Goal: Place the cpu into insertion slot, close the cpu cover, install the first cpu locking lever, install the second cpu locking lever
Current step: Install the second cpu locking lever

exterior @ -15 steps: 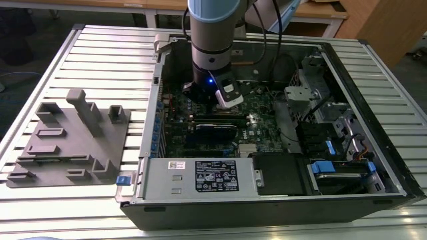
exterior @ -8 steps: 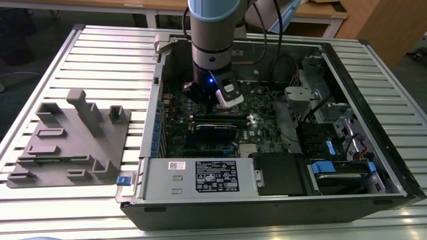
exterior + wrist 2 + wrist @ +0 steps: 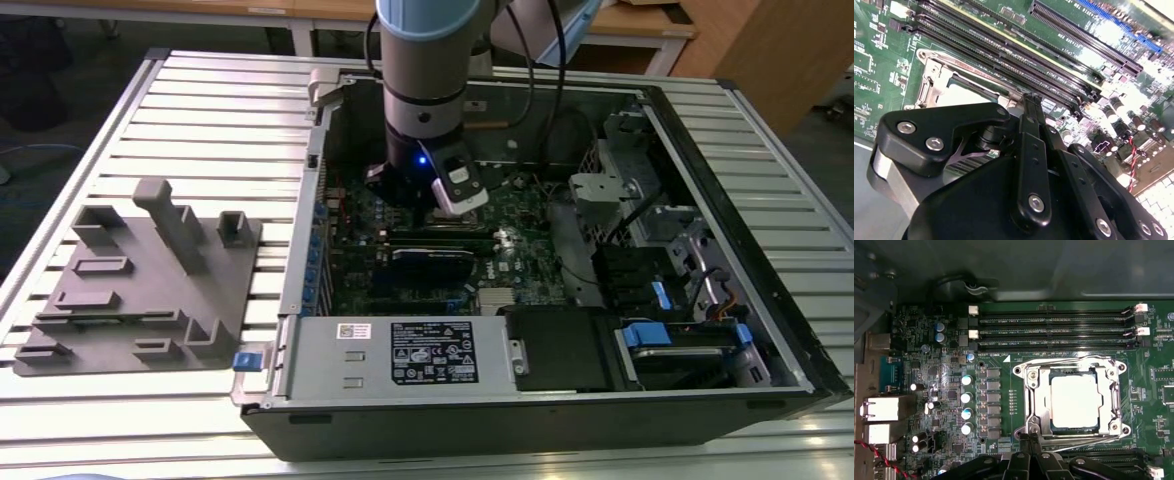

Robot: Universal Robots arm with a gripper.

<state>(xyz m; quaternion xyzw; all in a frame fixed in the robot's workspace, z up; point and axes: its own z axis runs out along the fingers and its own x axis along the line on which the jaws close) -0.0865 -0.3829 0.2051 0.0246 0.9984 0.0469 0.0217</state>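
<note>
The cpu (image 3: 1075, 401) was seen seated in the slot (image 3: 1040, 405), its silver top framed by the cover (image 3: 1110, 400), which lay flat around it on the motherboard (image 3: 1004, 405). The gripper (image 3: 1030, 440) was found just beside the socket's edge, its fingertips drawn together into a narrow point and clenched on nothing. In the second wrist view the gripper (image 3: 1030, 100) was set at the socket's metal rim, with the pale cpu (image 3: 966, 95) close behind it. In the exterior view the arm (image 3: 427, 90) was lowered into the open case (image 3: 534, 420), beside a grey fixture (image 3: 140, 280) on the table (image 3: 200, 100).
</note>
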